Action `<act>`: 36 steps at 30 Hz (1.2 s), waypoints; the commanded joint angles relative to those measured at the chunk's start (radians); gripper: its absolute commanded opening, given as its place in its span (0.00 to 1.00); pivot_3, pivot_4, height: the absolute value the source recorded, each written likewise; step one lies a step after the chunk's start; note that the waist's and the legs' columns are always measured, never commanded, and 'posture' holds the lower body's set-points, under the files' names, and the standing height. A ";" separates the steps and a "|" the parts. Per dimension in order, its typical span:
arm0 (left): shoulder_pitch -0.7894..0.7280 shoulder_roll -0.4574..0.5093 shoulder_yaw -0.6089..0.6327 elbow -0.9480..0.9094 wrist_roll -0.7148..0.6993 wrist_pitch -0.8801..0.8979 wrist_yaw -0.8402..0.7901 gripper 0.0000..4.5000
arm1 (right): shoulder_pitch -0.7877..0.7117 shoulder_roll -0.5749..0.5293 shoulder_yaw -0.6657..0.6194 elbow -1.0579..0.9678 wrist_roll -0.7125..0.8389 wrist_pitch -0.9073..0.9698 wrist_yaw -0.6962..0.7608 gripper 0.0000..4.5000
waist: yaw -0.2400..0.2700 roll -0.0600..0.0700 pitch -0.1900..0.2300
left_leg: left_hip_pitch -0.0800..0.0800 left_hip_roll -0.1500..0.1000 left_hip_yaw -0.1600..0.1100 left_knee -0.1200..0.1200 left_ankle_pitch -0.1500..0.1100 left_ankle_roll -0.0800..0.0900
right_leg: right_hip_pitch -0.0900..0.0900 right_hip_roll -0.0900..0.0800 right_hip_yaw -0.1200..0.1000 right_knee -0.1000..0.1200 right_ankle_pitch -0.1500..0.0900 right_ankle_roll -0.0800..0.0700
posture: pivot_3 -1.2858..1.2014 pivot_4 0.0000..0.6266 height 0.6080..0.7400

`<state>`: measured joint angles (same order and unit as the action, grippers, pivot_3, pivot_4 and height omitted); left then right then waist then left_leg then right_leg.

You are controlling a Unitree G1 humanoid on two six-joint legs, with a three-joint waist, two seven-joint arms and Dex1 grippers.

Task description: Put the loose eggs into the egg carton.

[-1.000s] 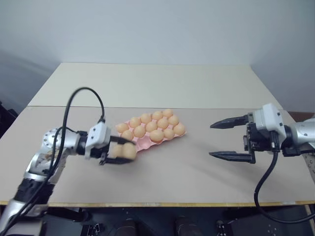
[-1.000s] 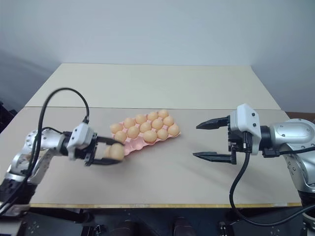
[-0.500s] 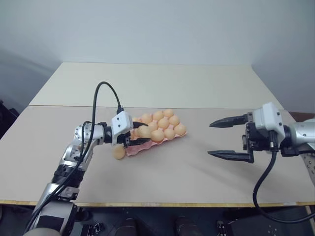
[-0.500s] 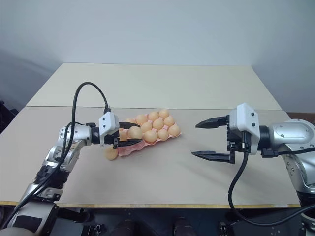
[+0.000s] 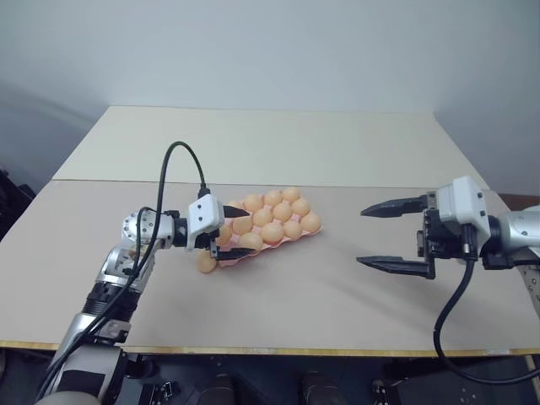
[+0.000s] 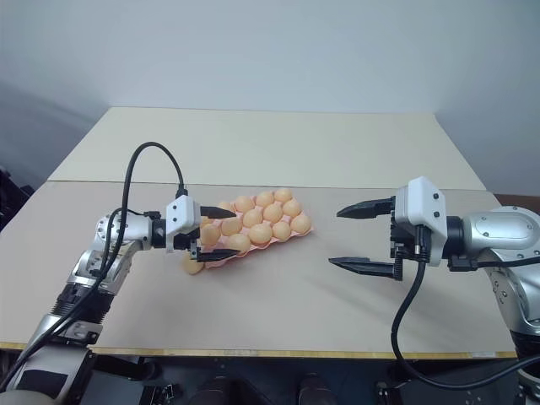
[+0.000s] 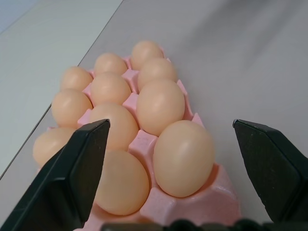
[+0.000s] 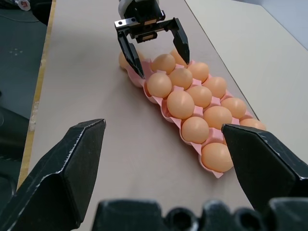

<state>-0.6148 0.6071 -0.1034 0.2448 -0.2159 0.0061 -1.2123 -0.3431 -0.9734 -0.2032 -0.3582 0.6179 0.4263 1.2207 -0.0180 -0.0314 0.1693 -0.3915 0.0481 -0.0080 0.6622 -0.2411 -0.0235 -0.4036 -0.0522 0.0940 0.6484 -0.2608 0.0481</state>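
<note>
The pale pink egg carton (image 5: pixel 245 256) lies mid-table, with peach eggs in several of its cups. My left gripper (image 5: pixel 226 240) is open at the carton's near-left end, its fingers on either side of an egg (image 7: pixel 183 158) that sits in the second cup from that end. A loose egg (image 5: pixel 206 263) lies on the table, touching or almost touching that end of the carton and just below the left gripper (image 8: pixel 162 67). My right gripper (image 5: pixel 361 236) hangs open and empty over the table, well to the right of the carton.
The tan table (image 5: pixel 278 312) has a seam (image 5: pixel 380 186) running behind the carton, and a paler table (image 5: pixel 270 143) continues beyond it. Black cables (image 5: pixel 169 169) loop over both arms. The table's front edge (image 5: pixel 278 349) is near.
My left gripper carried an egg rightward to the carton's near-left end and opened, and the egg now rests in the second cup from that end. The right gripper has not moved.
</note>
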 commanded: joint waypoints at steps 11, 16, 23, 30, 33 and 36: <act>0.249 0.367 0.366 -0.173 -0.287 0.173 -0.223 0.99 | -0.043 0.008 0.007 0.039 0.022 -0.011 0.038 1.00 | -0.022 0.000 0.000 | 0.000 0.001 0.000 0.000 0.000 0.000 | 0.000 0.000 0.000 0.000 0.000 0.000 | 0.52 0.24 1.00; 0.454 0.442 0.494 -0.269 -0.335 0.213 -0.254 0.99 | -0.042 0.009 0.018 0.050 0.022 -0.009 0.059 1.00 | -0.026 0.001 0.000 | 0.001 0.001 0.001 -0.001 0.000 0.000 | -0.001 0.000 0.000 0.000 0.000 0.000 | 0.52 0.24 1.00; 0.561 0.439 0.559 -0.367 -0.360 0.247 -0.225 0.99 | -0.037 0.014 0.017 0.052 0.026 -0.008 0.070 1.00 | -0.014 0.001 0.000 | 0.001 0.001 0.001 -0.001 0.000 0.000 | 0.000 0.000 -0.001 0.000 0.000 0.000 | 0.52 0.24 1.00; 0.590 0.437 0.585 -0.420 -0.376 0.289 -0.198 0.99 | -0.010 0.007 0.003 0.046 0.036 -0.010 0.082 1.00 | -0.021 0.001 0.000 | 0.001 0.001 0.001 -0.001 0.000 0.000 | 0.000 0.000 0.000 0.000 0.000 0.000 | 0.52 0.24 1.00; 0.599 0.435 0.592 -0.433 -0.377 0.294 -0.189 0.99 | -0.032 0.008 0.016 0.063 0.030 -0.012 0.088 1.00 | -0.024 0.001 0.000 | 0.001 0.002 0.001 -0.001 0.000 0.000 | 0.000 0.000 0.000 0.000 0.000 0.000 | 0.52 0.24 1.00; 0.599 0.433 0.591 -0.437 -0.378 0.296 -0.182 0.99 | -0.045 0.012 0.024 0.072 0.024 -0.016 0.093 1.00 | -0.025 0.001 0.000 | 0.001 0.002 0.001 -0.001 0.000 0.000 | 0.000 0.000 0.000 0.000 0.000 0.000 | 0.52 0.24 1.00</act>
<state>-0.0183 1.0295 0.4519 -0.1675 -0.5764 0.3043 -1.4012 -0.3692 -0.9576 -0.1677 -0.2817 0.6313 0.4251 1.3065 -0.0433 -0.0307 0.1697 -0.3902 0.0496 -0.0065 0.6613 -0.2411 -0.0236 -0.4039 -0.0524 0.0940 0.6481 -0.2610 0.0479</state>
